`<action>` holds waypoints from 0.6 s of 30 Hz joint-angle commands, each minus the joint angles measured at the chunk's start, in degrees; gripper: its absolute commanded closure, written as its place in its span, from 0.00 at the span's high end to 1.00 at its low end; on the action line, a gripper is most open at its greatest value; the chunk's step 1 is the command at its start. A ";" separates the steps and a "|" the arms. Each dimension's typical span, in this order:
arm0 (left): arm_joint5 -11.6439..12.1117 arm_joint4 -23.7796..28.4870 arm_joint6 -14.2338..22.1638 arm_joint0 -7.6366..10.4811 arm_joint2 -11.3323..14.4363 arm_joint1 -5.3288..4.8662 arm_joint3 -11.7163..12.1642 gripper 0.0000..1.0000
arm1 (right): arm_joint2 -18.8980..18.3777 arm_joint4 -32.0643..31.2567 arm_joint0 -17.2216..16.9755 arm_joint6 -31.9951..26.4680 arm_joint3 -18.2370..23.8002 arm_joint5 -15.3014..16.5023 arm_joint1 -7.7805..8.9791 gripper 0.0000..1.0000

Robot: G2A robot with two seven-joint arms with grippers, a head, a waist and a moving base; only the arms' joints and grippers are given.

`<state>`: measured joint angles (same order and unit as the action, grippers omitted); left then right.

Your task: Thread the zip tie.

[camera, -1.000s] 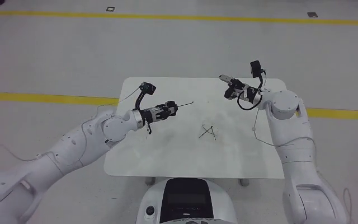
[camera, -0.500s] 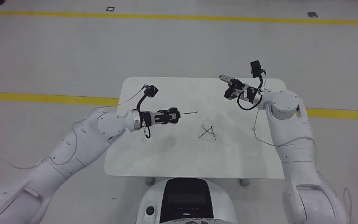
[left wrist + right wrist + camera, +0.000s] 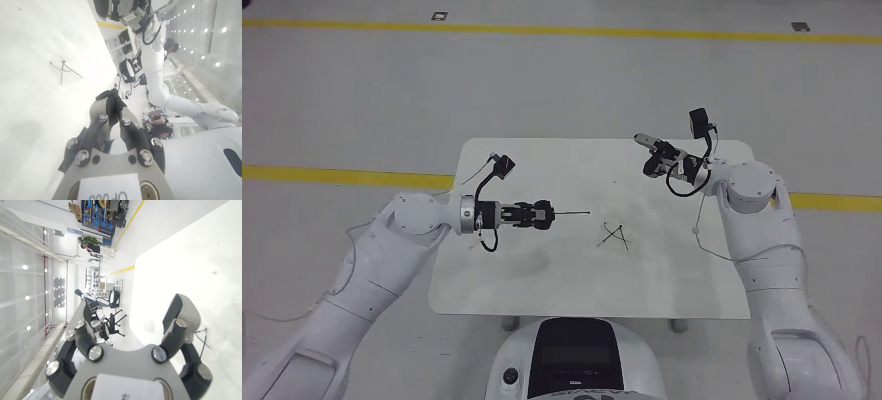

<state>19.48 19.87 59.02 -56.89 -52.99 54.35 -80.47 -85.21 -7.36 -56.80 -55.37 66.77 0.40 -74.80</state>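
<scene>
Well, zip tie [image 3: 574, 212] end within tightly closed left tool [image 3: 548, 213]; right tool [image 3: 641, 139] agape, empty.

White table [image 3: 542, 285], crossed black zip ties [image 3: 614, 236]

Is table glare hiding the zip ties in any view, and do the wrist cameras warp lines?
Top view: even light, loose zip ties plain on the table. Left wrist view: table glares white, ties read dark; its edge bows. Right wrist view: strong glare, ties visible past the right gripper.

White labels [image 3: 110, 187] on the left end effector [image 3: 111, 98] and right end effector [image 3: 130, 315] carry cropped, unreadable print.
</scene>
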 commanded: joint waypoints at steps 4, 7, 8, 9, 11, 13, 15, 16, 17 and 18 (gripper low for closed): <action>0.00 -0.03 -0.14 0.03 0.10 -0.03 -0.02 0.00 | 0.00 0.00 0.00 0.00 0.00 0.00 0.00 1.00; -0.24 -0.18 -1.00 -0.19 0.10 -0.01 0.19 0.00 | 0.00 0.00 0.00 0.00 0.00 0.00 0.00 1.00; -0.24 -0.81 -1.99 -0.44 0.13 -0.01 0.42 0.00 | 0.00 0.00 0.00 0.00 0.00 0.00 0.00 1.00; 0.00 -1.13 -2.34 -0.75 0.25 -0.01 0.74 0.00 | 0.00 0.00 0.00 0.00 0.00 0.00 0.00 1.00; 0.00 2.55 -0.19 -1.41 0.14 0.11 1.18 0.00 | 0.00 0.00 0.00 0.00 0.00 0.00 0.00 1.00; 0.00 5.09 3.25 -1.44 -0.71 0.19 2.44 0.00 | 0.00 0.00 0.00 0.00 0.00 0.00 0.00 1.00; 0.00 6.29 5.16 -1.49 -1.49 0.44 3.57 0.00 | 0.00 0.00 0.00 0.00 0.00 0.00 0.00 1.00; 0.00 7.50 6.72 -1.62 -1.90 0.73 4.26 0.00 | 0.00 0.00 0.00 0.00 0.00 0.00 0.00 1.00; 0.00 8.29 7.90 -1.61 -2.28 0.99 4.74 0.00 | 0.00 0.00 0.00 0.00 0.00 0.00 0.00 1.00; 0.00 9.21 9.28 -1.63 -2.63 1.30 5.22 0.00 | 0.00 0.00 0.00 0.00 0.00 0.00 0.00 1.00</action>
<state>19.48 28.05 66.71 -58.51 -55.24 55.33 -75.79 -85.21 -7.36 -56.80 -55.37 66.77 0.40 -74.80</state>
